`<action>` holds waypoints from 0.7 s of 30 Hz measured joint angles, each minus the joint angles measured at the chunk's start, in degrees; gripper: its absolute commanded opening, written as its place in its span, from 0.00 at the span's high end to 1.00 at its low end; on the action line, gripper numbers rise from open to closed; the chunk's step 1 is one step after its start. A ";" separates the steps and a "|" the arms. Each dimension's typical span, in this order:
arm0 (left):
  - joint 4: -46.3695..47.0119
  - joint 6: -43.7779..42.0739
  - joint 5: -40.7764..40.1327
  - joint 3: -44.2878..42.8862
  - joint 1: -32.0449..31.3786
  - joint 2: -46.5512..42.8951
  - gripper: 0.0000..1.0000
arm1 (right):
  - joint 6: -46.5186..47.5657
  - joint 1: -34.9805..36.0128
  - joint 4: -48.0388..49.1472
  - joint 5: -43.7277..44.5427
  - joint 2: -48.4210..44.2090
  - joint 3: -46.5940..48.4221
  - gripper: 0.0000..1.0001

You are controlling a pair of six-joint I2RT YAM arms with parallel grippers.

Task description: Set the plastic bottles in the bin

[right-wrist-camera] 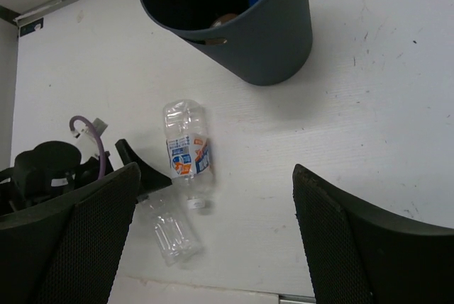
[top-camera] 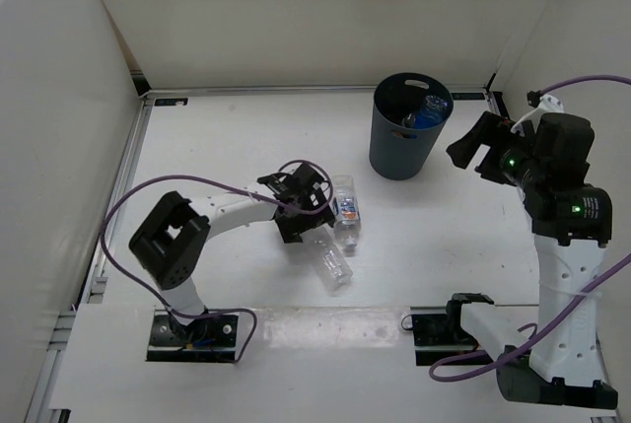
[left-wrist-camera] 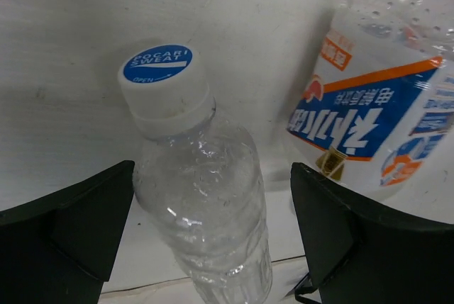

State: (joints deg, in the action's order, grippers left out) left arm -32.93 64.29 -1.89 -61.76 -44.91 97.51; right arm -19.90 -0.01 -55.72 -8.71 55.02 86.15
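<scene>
Left gripper (left-wrist-camera: 213, 173): spread wide, astride the plain Pocari Sweat bottle (left-wrist-camera: 202, 212) lying on the table (top-camera: 207, 147).
Right gripper (top-camera: 473, 152): spread, empty, beside the bin (top-camera: 399, 152).
Risk: we fear it rolling from closing jaws into the labelled bottle (left-wrist-camera: 376, 127).

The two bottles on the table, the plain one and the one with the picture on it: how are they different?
The plain bottle has no label; the labelled bottle wears an orange and blue one. The plain bottle lies between the open fingers of the left gripper; the labelled bottle lies beside it, outside the fingers. Both are clear plastic and lie on their sides on the table.
</scene>
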 measured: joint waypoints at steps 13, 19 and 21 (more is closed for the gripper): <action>2.12 2.38 4.33 -0.24 -0.55 4.37 0.41 | 0.55 -0.72 -0.31 -1.01 -0.68 -1.68 0.11; 1.05 1.75 3.80 -0.59 -0.55 4.22 0.63 | 0.57 -1.14 -0.28 -1.73 -0.72 -2.21 0.11; -1.60 0.92 2.23 -1.57 -0.55 3.89 0.65 | 0.59 -1.22 -0.37 -1.92 -0.72 -2.45 0.11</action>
State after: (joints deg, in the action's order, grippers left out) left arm -34.52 65.21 0.34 -63.33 -45.45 101.41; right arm -19.31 -1.23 -56.10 -10.63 54.30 83.70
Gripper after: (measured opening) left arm 0.734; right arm 0.894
